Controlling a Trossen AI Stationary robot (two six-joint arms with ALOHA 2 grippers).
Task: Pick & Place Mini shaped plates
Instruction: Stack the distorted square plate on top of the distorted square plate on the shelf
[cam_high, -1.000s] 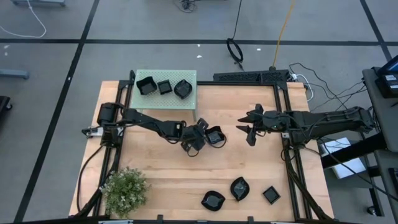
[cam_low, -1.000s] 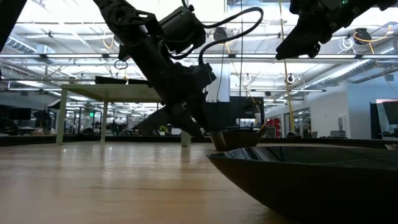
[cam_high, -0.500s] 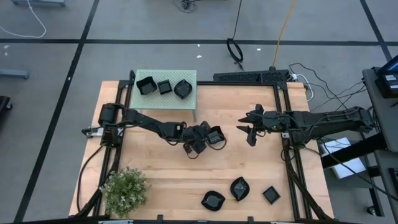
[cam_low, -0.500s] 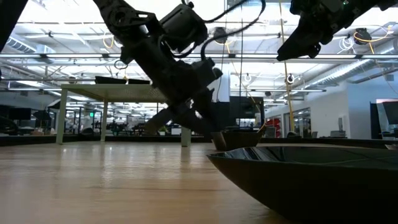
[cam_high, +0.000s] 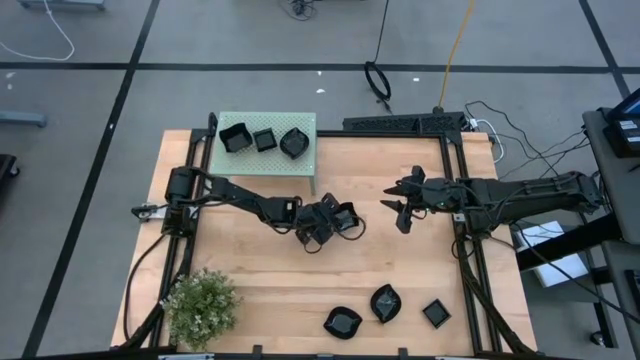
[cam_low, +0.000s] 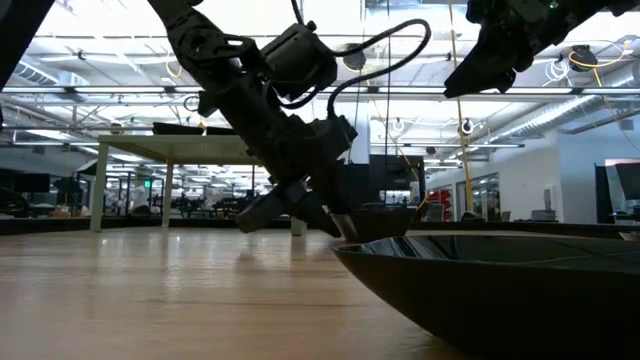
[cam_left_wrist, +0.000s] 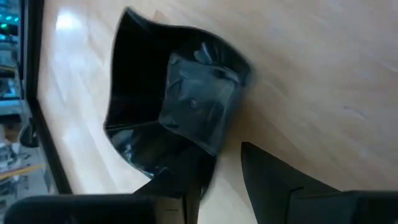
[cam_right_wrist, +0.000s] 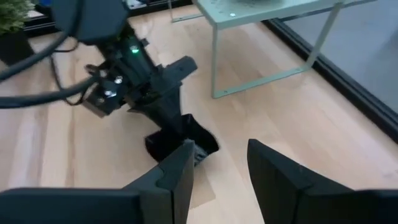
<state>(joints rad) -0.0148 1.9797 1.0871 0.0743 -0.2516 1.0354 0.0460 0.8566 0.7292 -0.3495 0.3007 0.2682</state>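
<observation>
Black glossy plates are sitting nearest the front edge of the wooden surface (cam_high: 250, 270): a round plate (cam_high: 342, 322), a leaf-shaped plate (cam_high: 385, 303) and a small square plate (cam_high: 436, 314), all lying apart from each other. One dark rim is filling the low view's foreground (cam_low: 500, 290). A small green plant (cam_high: 202, 303) is standing at the front left corner.

Mid-surface, the left gripper (cam_high: 330, 222) is working low on a square black plate (cam_high: 345, 218). In the left wrist view this plate (cam_left_wrist: 168, 112) is lying on the wood, one finger (cam_left_wrist: 177, 180) overlapping its rim on the inside, the other finger (cam_left_wrist: 273, 177) resting outside on bare wood. Fingers are standing apart, straddling the plate's edge; cannot tell if they are actually pinching it. In the low view the left gripper (cam_low: 300, 205) is angling down close to the wood.

Right gripper (cam_high: 402, 210) is hovering above the surface, well apart from the held-over plate, fingers apart and gripping nothing; the right wrist view is showing its two fingers (cam_right_wrist: 180, 174) spread with the left arm beyond.

Farthest back, a pale green perforated stand (cam_high: 305, 128) is carrying three more black plates (cam_high: 264, 139) in a row.
</observation>
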